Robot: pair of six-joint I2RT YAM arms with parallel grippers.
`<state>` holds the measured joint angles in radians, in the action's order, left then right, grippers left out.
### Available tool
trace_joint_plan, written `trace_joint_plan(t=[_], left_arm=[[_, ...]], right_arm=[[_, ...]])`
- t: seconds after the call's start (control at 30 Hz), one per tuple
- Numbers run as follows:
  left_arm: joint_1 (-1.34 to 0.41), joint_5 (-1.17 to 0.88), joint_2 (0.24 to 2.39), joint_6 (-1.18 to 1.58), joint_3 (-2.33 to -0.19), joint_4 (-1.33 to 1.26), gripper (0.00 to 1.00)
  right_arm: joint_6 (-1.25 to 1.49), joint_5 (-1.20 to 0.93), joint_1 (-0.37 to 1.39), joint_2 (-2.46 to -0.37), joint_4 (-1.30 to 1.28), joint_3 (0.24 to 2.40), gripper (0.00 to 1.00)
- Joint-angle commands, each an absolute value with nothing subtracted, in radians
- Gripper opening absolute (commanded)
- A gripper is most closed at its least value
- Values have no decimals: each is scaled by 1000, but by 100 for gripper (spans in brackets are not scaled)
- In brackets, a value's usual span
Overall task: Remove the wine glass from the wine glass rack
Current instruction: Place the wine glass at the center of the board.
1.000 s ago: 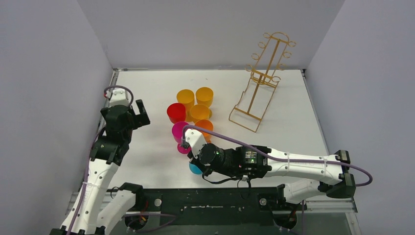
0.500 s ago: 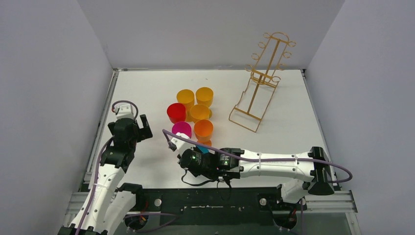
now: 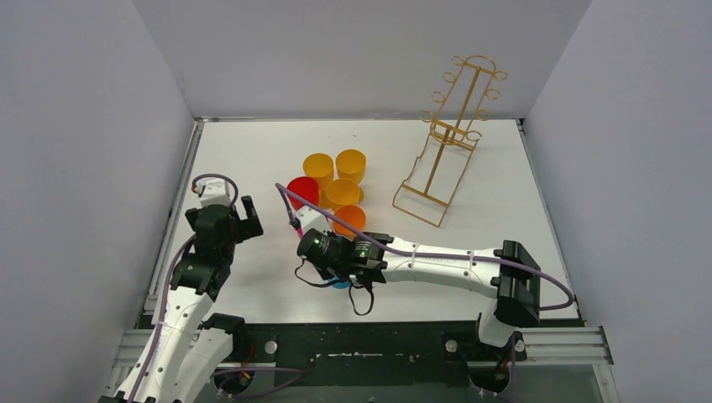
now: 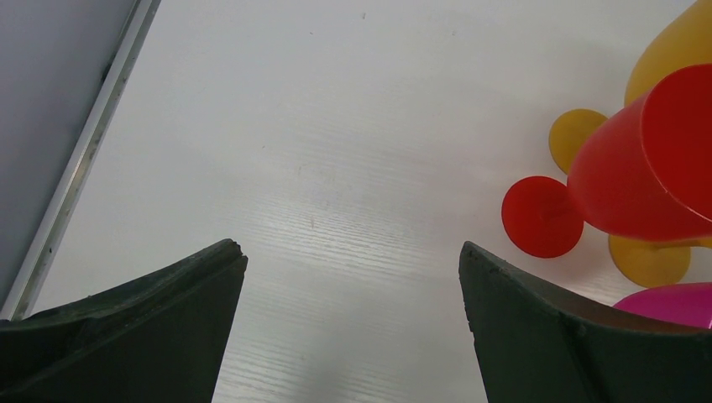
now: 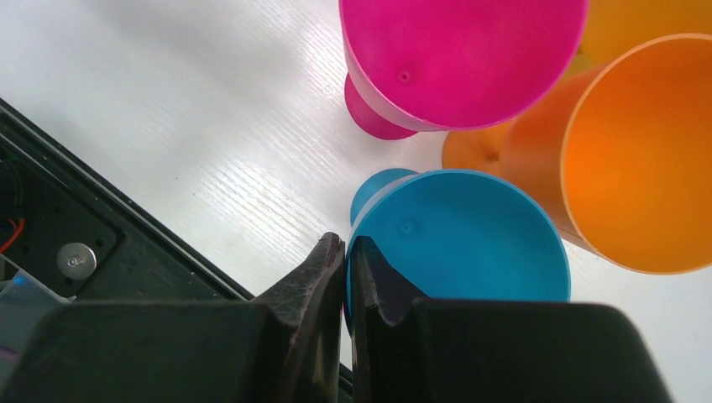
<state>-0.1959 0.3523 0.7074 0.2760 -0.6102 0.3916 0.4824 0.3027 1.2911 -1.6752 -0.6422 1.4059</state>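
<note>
Pinching the rim of the one blue wine glass (image 5: 462,243), the right gripper (image 5: 347,248) clamps it near the table's (image 3: 252,151) front edge, well apart from the single wine glass rack (image 3: 453,134). Clustered beside it are three yellow glasses (image 3: 318,165), one red glass (image 3: 301,190), one orange glass (image 3: 349,218) and one magenta glass (image 5: 462,50). The left gripper (image 4: 353,319) has its fingers spread wide.

A white table (image 3: 252,151) with a metal edge rail (image 4: 80,176) sits between grey walls (image 3: 84,126).
</note>
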Motion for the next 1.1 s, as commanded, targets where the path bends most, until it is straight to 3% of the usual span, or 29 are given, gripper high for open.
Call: trace_joint_plan(t=[0.0,0.1,0.5,1.07], left_arm=[[-201,371,690,261,-604,333,97],[-206,383,683,259,-601,331,97],[-225,386,654,244,-581,313,97],[-227,373,650,238,-577,308,97]], right_arm=[[521,306,1302,-1700,-632,1461,0],[529,308,1304,-1711,-645,1480,0],[525,346,1313,-1732,-726,1536,28],[529,354,1347,-1755,-757,1595,32]])
